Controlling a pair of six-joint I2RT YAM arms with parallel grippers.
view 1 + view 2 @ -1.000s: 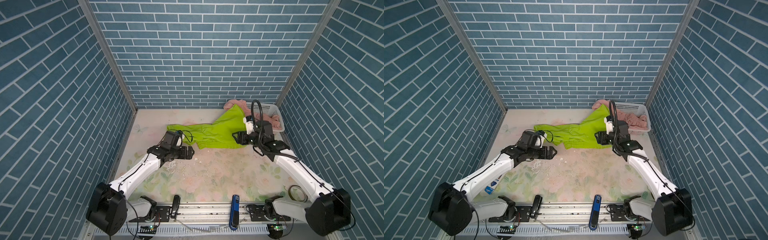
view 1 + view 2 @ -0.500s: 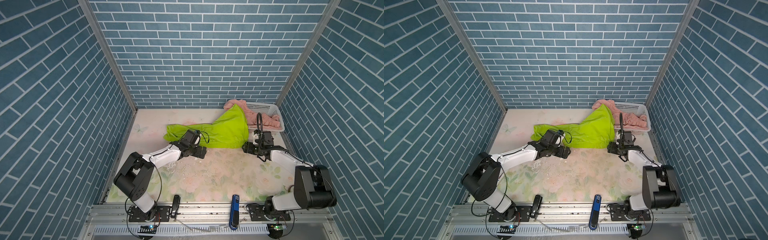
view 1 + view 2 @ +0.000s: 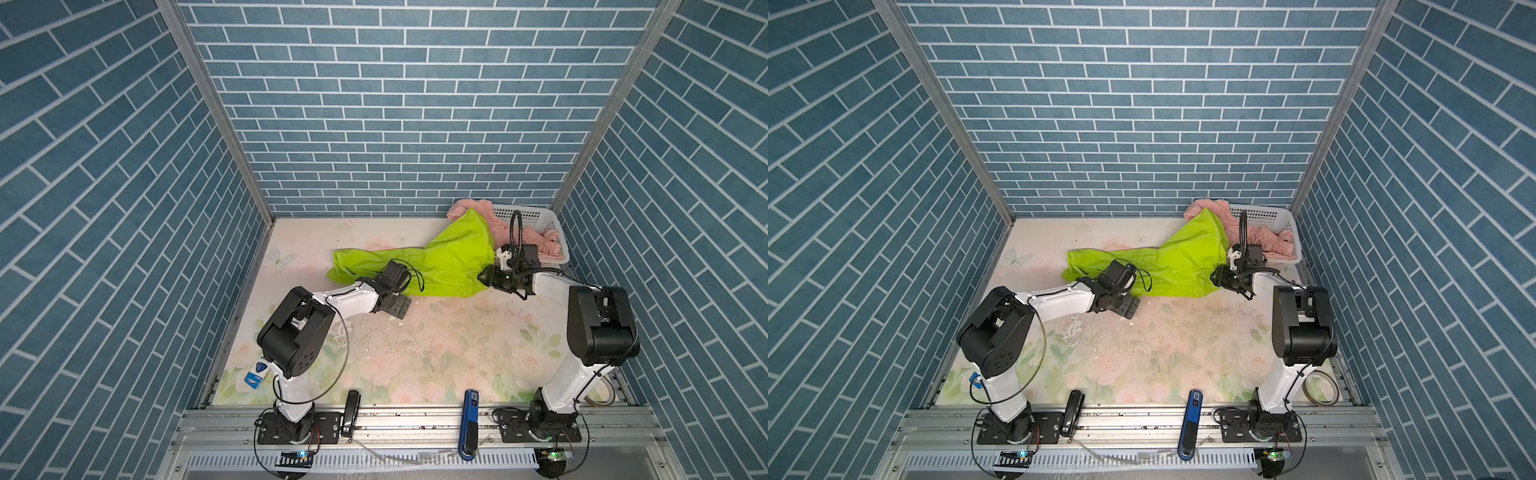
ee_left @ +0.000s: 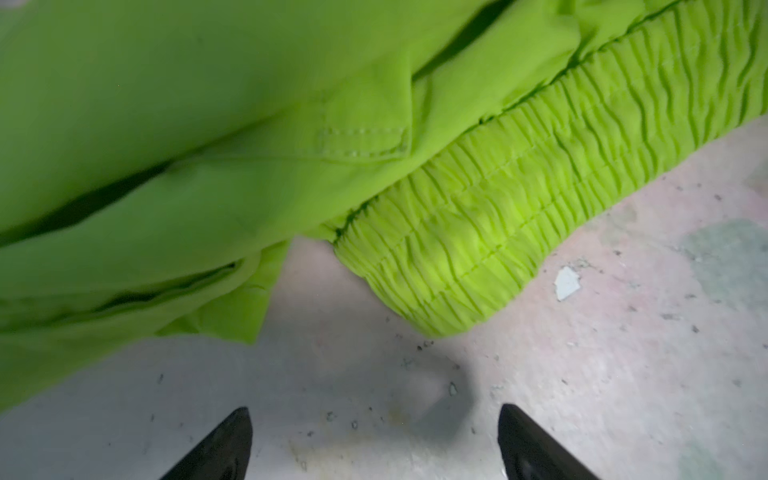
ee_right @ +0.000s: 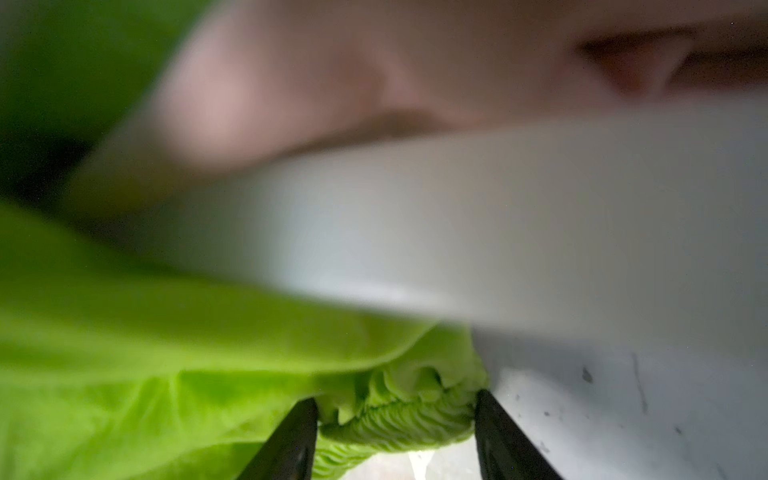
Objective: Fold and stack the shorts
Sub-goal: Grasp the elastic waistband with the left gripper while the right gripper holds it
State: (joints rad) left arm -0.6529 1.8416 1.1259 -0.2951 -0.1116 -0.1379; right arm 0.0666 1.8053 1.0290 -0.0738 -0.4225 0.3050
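My left gripper [image 3: 395,308] [image 3: 1126,309] sits low over the table [image 3: 436,345], by the left end of the green shorts' waistband. In the left wrist view its fingers [image 4: 224,449] stand wide apart with only bare table [image 4: 582,374] between them. It holds nothing, and the rounded end of the waistband [image 4: 519,199] lies just ahead of the tips.

The green shorts stretch across the far middle of the table, with the waistband along the near edge and the right end rising against the basket corner.

My right gripper [image 3: 484,280] [image 3: 1217,279] is at that right end of the waistband. In the right wrist view [image 5: 397,403] bunched green elastic fills the gap and touches both fingers [image 5: 299,436], so it grips the green shorts [image 5: 124,395] there.

Farthest right, at the back corner, the basket [image 3: 536,212] [image 3: 1266,212] holds the pink shorts [image 3: 540,241] [image 3: 1271,242], and part of them spills over its left rim. Both are only a blur just beyond my right fingertips [image 5: 498,228] [image 5: 291,83].
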